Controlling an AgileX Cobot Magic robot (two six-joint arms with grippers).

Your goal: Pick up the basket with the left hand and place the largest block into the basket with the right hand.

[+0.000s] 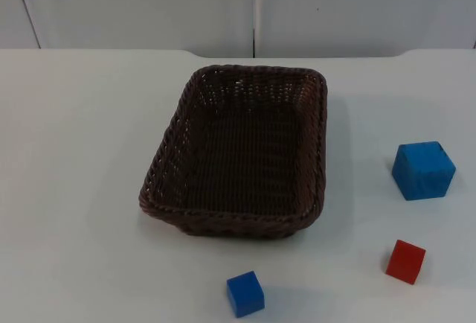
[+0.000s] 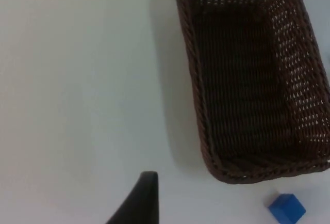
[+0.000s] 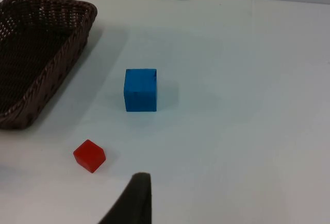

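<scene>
At the left gripper (image 2: 146, 195): poised above the bare white table top (image 1: 74, 152), off one long side of the dark brown woven wicker basket (image 2: 191, 79), well apart from its rim and touching nothing. Cannot tell whether open or closed. Holding nothing that can be seen.

At the right gripper (image 3: 135, 198): poised over the table on the other side, near the small red cube (image 3: 89, 156), clear of it. Cannot tell here either whether open or closed. Nothing seen in its grasp.

Outward from the left: basket flat on the table, rectangular, open side up, with nothing inside. In the top view, standing near the middle of the table (image 1: 242, 222), one short end toward the grey partition wall (image 1: 134, 3), the other toward the near edge. Just off that near end, a small blue cube (image 2: 286, 208), close to the wicker but not touching it; in the top view (image 1: 245, 293) in front of the basket.

Outward from the right: beyond the red cube, the large blue cube (image 3: 140, 90), biggest of the three blocks, resting on the table, apart from the basket's side (image 3: 56, 64). In the top view, at the basket's right (image 1: 422, 170), with the red cube (image 1: 405, 261) nearer the front edge, the two apart.
</scene>
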